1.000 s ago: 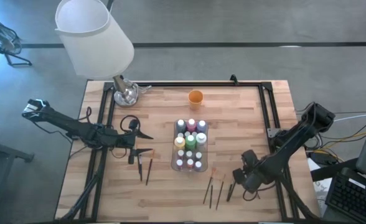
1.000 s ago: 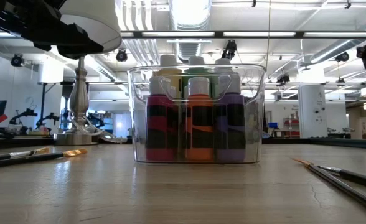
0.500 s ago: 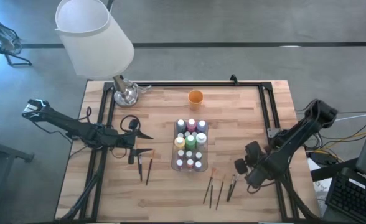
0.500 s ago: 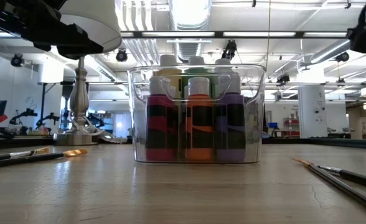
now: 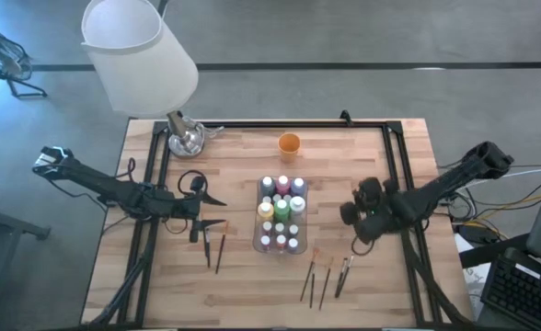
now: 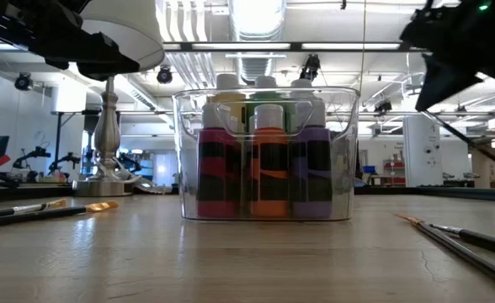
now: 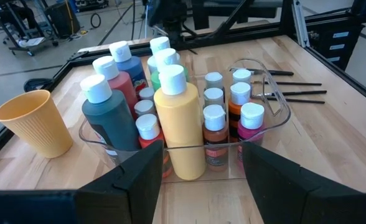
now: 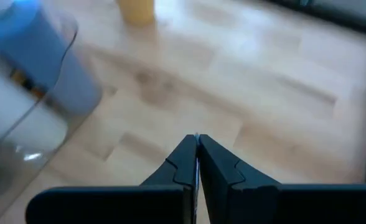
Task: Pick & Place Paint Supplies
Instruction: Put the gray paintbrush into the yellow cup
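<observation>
The clear tray at the table's middle holds several paint bottles, their bases on its floor. Two paintbrushes lie flat left of it, and several more lie near its right front. My left gripper hovers open just left of the tray; in its wrist view the fingers frame the bottles without touching. My right gripper hangs above the table right of the tray, shut on a thin dark paintbrush. My right gripper pinches the paintbrush between its two shut fingers; only a thin sliver shows between the tips. The fingers slant down toward the tray. The brush's shaft slopes down and away from the gripper, lifted clear of the table.
A small orange cup stands behind the tray near the far edge. A lamp with a white shade and a metal base stands at the far left corner. Black frame rails run along the table's sides.
My right gripper has risen from the brushes near the front right and swung toward the far edge and the tray, turning as it went and staying shut. The thin brush has come up with it, clear of the table.
</observation>
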